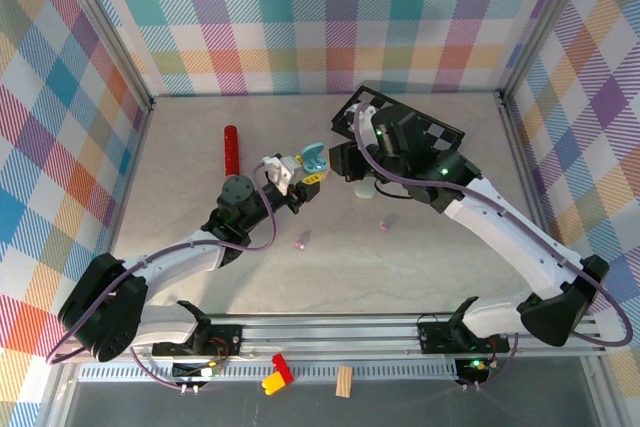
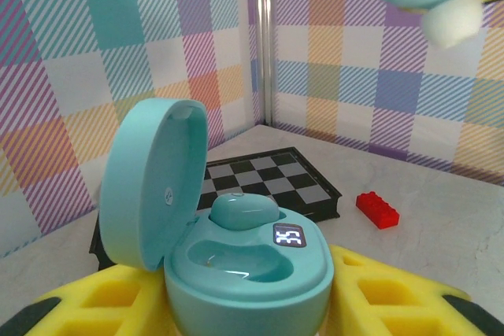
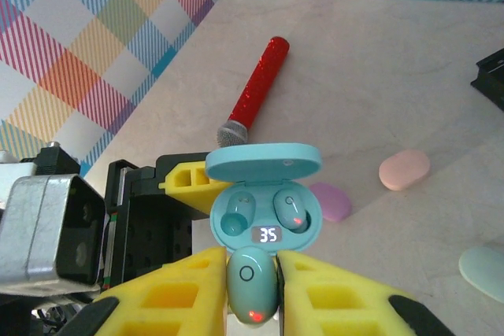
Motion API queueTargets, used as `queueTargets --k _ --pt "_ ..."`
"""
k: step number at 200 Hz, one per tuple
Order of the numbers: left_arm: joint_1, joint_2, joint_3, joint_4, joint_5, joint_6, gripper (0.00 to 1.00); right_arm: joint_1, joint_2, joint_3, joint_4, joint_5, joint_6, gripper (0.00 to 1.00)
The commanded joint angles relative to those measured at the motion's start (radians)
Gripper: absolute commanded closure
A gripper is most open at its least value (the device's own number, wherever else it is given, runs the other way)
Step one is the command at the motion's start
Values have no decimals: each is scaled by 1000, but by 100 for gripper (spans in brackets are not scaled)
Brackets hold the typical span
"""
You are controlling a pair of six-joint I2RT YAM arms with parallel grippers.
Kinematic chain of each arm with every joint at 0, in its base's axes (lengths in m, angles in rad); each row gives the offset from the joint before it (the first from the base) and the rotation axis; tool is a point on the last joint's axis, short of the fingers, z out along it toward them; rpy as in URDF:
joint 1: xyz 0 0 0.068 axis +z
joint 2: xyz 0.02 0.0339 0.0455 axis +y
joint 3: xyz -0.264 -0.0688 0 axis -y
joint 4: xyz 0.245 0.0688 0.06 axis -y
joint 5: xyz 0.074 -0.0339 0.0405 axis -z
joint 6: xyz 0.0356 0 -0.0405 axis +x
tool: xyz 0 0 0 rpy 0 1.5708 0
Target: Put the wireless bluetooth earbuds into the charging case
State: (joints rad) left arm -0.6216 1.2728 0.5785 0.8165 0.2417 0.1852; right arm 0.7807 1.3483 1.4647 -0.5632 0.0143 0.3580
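Pinching a mint earbud (image 3: 252,285) in its closed-down jaws, the right gripper (image 3: 250,261) holds it above and clear of the open charging case (image 3: 264,194). The left gripper (image 2: 248,308) clamps that case by its base, lid raised. A second bud (image 3: 291,212) sits in one socket.

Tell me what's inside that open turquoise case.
One mint earbud sits in one well; the other well looks empty; a small display glows. The well under the seated earbud is covered.
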Motion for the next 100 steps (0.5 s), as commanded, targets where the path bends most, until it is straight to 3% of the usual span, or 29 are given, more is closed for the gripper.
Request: queueTargets --k 1,100 --pt "-15 4 21 67 -22 20 58 11 35 40 20 -20 -12 79" --pt "-20 11 33 51 -24 11 59 23 150 85 65 -86 1 79"
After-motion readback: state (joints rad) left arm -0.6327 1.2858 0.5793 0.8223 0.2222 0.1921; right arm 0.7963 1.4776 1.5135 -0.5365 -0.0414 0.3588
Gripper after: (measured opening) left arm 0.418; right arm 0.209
